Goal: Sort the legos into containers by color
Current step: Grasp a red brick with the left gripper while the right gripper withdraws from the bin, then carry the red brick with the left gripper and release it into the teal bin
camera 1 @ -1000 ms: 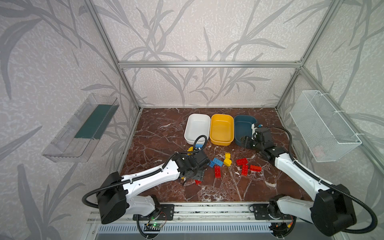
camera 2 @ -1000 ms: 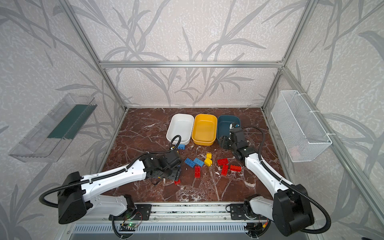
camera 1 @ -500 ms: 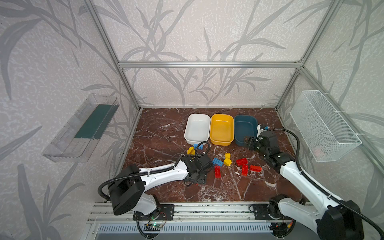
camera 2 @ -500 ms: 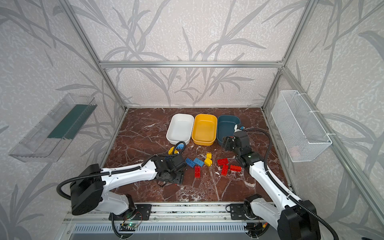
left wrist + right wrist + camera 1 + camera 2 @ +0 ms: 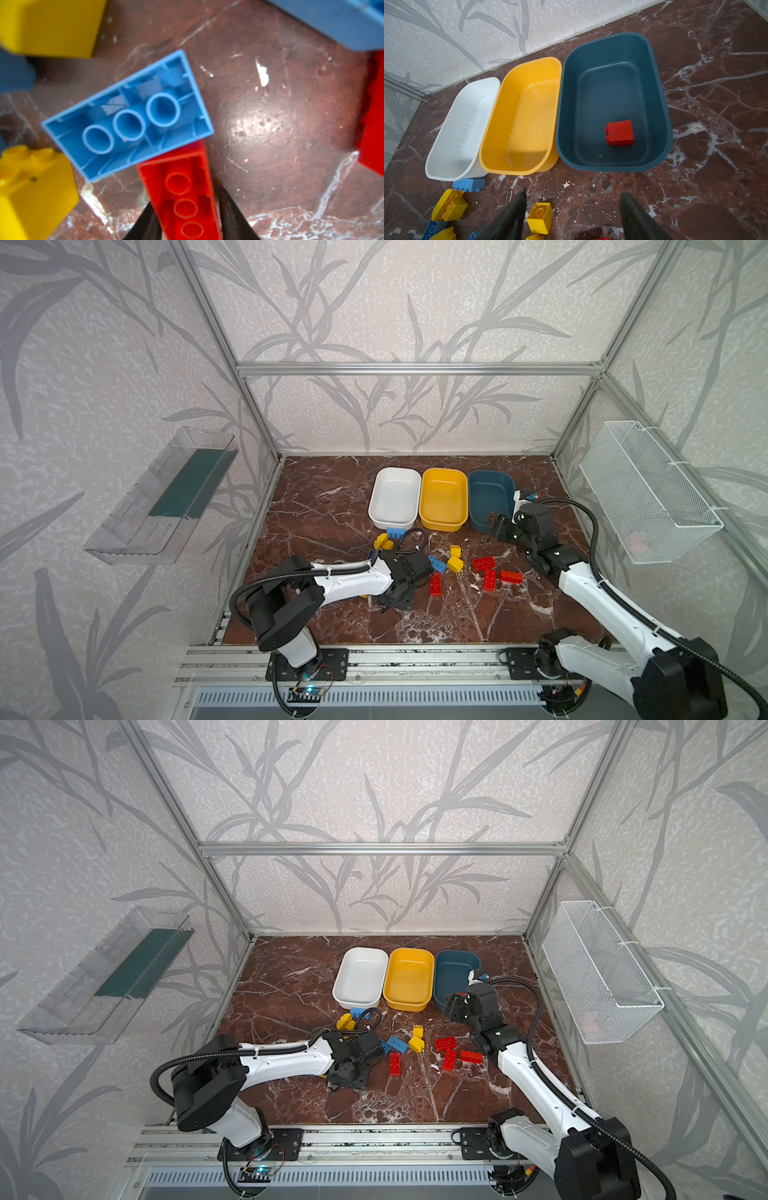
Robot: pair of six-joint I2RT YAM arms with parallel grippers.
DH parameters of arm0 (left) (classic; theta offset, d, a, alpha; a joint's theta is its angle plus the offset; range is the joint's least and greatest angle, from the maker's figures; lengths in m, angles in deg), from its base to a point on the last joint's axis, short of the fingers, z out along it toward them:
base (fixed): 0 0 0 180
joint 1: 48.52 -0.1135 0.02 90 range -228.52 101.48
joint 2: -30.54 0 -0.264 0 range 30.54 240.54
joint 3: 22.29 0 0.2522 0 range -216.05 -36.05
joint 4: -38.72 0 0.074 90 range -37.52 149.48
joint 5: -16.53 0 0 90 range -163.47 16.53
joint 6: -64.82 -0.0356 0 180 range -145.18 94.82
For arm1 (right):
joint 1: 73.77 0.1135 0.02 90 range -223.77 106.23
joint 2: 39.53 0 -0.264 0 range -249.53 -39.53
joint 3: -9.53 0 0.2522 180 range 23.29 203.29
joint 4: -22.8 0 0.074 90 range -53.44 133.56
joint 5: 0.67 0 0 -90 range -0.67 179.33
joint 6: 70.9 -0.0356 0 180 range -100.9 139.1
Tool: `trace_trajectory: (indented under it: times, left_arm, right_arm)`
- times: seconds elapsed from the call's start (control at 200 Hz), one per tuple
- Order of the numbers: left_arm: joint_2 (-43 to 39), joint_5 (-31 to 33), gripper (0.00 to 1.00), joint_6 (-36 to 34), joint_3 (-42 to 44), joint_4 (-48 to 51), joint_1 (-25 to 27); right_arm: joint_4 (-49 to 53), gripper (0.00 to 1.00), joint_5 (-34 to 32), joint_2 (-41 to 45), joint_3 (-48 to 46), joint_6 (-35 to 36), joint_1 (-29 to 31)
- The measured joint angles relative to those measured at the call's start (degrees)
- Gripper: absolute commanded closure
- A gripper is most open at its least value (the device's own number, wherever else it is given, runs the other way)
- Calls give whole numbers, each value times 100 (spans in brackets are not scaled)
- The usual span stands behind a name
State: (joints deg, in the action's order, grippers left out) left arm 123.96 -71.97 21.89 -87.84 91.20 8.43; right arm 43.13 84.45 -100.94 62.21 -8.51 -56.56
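In the left wrist view my left gripper (image 5: 187, 198) is closing on a red lego (image 5: 178, 166) lying underside up, a black finger against each long side. A blue lego (image 5: 128, 116), also underside up, touches its far end. In both top views the left gripper (image 5: 395, 599) points down at the floor and hides that red lego. White (image 5: 395, 499), yellow (image 5: 444, 497) and teal (image 5: 486, 497) containers stand in a row. My right gripper (image 5: 573, 194) is open and empty, just in front of the teal container (image 5: 604, 87), which holds one red lego (image 5: 619, 133).
Loose legos lie mid-floor: red ones (image 5: 489, 580), yellow ones (image 5: 455, 564), a blue one (image 5: 397, 532) against the white container. A wire basket (image 5: 648, 489) hangs on the right wall and a clear tray (image 5: 166, 497) on the left wall.
The left gripper's jaws are closing on the red lego after the arm came down. The right gripper has barely moved, still open.
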Motion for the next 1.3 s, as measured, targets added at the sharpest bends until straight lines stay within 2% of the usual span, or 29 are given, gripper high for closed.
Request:
trace_trajectory:
  times: [0.125, 0.375, 0.575, 0.785, 0.925, 1.16, 1.3]
  left_arm:
    - [31, 39, 71, -11, -55, 0, 0]
    - [-9, 197, 71, -90, -179, 131, 0]
    - [-168, 501, 71, -321, -984, 533, -39]
    - [-127, 579, 71, -802, -2188, 828, -393]
    - [227, 487, 71, -1113, -3226, 890, -730]
    - [1558, 114, 71, -1567, -5235, 1012, -1014]
    - [2669, -175, 71, -1827, -6773, 1252, -1034]
  right_arm:
    - [0, 28, 22, 0, 0, -2, 4]
    - [4, 28, 125, 11, -2, -28, 37]
    - [42, 28, 214, 332, -179, -46, 37]
    - [389, 28, 273, 839, -293, -52, 48]
    - [627, 28, 299, 1248, -474, -103, 48]
    - [1287, 28, 212, 1377, -535, -164, 57]
    - [1561, 28, 190, 1421, -592, -291, 63]
